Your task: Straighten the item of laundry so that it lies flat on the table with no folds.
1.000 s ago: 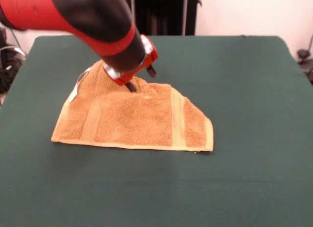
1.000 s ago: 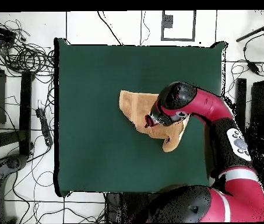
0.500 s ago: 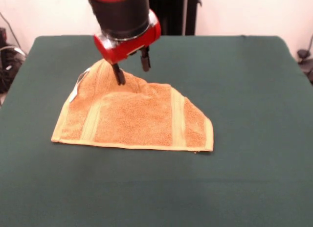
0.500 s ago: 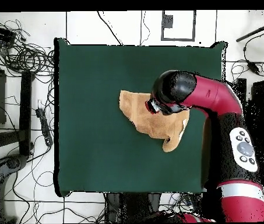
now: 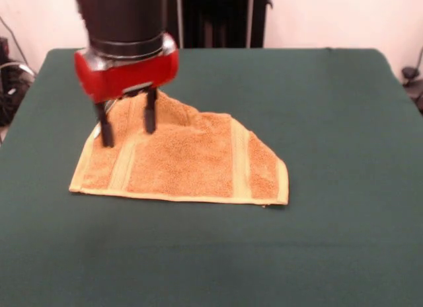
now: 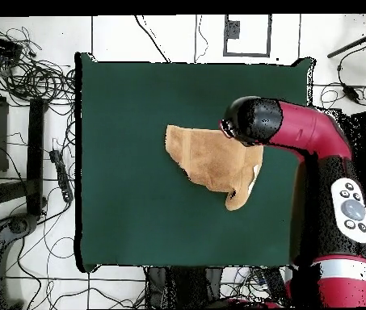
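In the front view, the red-collared gripper (image 5: 127, 125) with two dark fingers hangs at the left over the left part of the orange-tan terry towel (image 5: 192, 161); its fingers (image 5: 104, 130) stand clearly apart, pointing down, with nothing between them; whether the tips touch the cloth cannot be told. The towel lies on the left-centre of the large table covered in dark green felt-like cloth (image 5: 330, 122); it is not spread square but makes a rough triangle, its long straight edge toward the camera, its far side rising to a rumpled hump just behind the fingers; two paler woven bands run across it, one near the left end and one near the right; a small white tag (image 5: 99, 130) shows at its left edge beside the gripper.

From overhead, the towel (image 6: 206, 161) lies right of the table's (image 6: 137, 121) middle, folded over on itself; the red and black arm (image 6: 299, 137) reaches in from the right, its dark end covering the towel's upper right corner.
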Action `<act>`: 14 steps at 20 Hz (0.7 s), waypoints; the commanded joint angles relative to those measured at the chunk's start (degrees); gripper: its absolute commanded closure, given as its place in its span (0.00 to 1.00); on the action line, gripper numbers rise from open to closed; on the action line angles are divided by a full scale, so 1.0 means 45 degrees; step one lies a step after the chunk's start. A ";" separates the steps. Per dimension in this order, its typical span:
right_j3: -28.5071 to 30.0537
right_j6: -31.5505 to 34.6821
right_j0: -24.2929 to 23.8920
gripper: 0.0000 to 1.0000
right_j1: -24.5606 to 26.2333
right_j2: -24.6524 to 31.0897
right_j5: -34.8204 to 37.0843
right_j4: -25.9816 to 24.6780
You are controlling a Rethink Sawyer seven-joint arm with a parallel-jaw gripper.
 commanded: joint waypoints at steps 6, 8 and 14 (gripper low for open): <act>0.0284 0.0356 -0.0344 0.00 0.1989 0.0463 -0.0266 -0.1162; 0.0371 0.0449 -0.0300 0.00 0.2037 0.0344 0.0142 -0.1245; 0.0773 0.0357 -0.0415 0.00 0.2038 0.0345 0.0487 -0.1425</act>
